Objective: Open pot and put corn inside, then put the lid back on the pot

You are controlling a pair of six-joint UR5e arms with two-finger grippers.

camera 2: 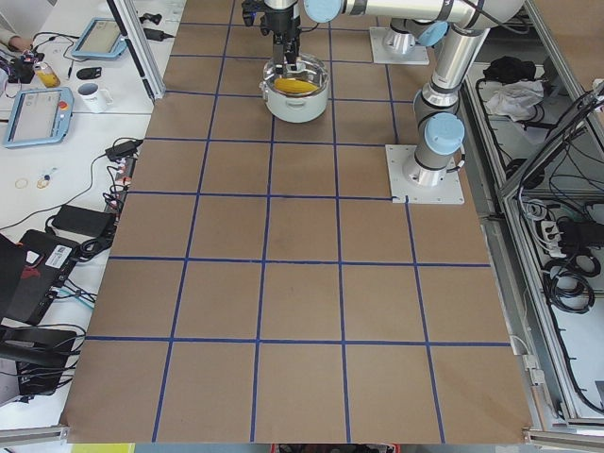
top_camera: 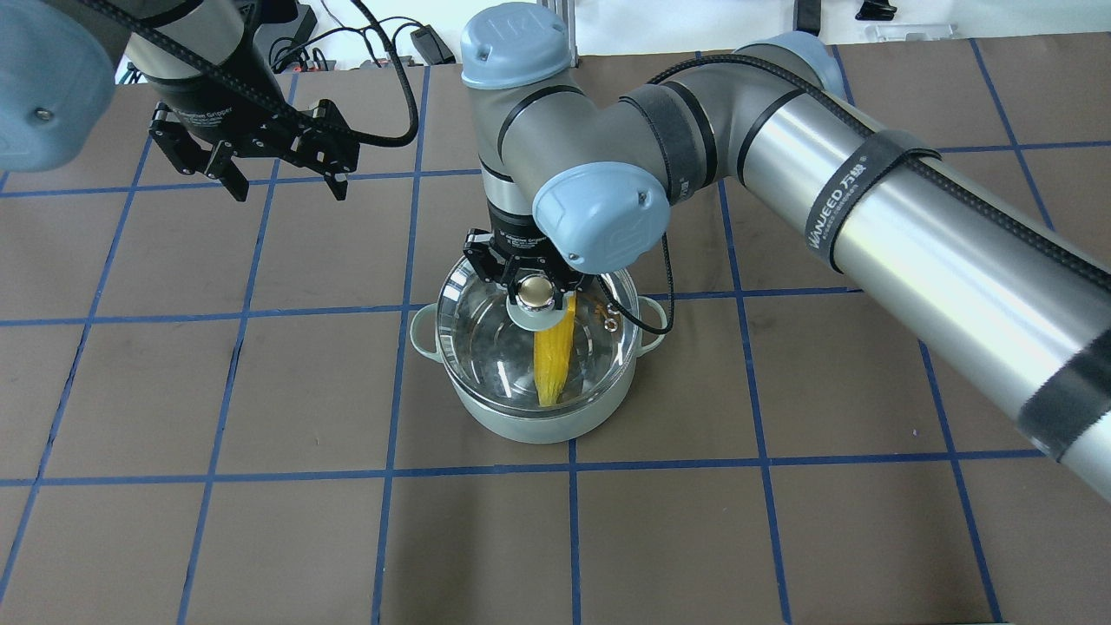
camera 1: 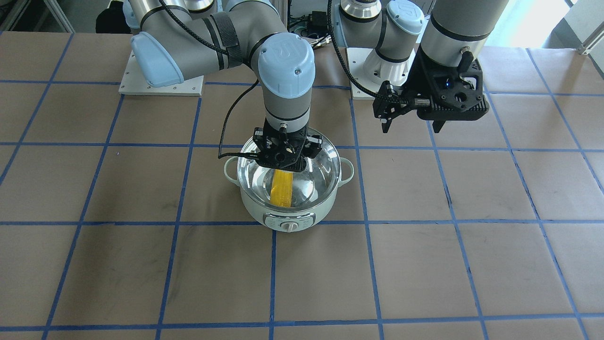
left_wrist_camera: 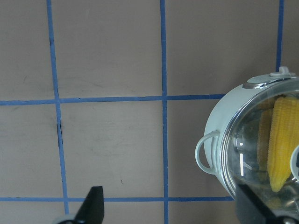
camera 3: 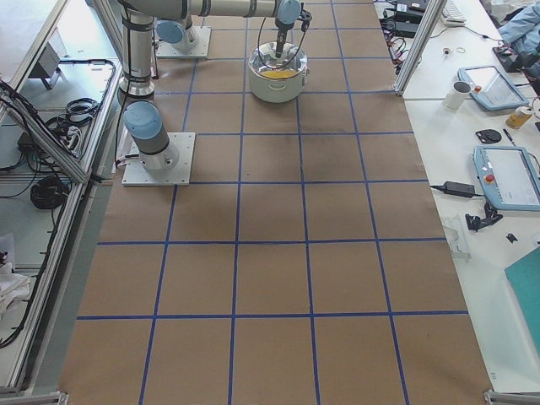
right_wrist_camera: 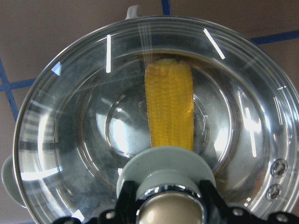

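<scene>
Right gripper [top_camera: 538, 293] grips round glass lid [top_camera: 486, 338]; ridged corn [top_camera: 554, 360] beneath

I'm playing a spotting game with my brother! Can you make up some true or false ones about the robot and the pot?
1. The corn lies inside the pot. True.
2. The left hand holds the lid. False: the right hand grips the lid's knob; the left hand is open and empty, off to the side.
3. The corn is green. False: it is yellow.
4. The lid is clear, so the corn shows through it. True.
</scene>
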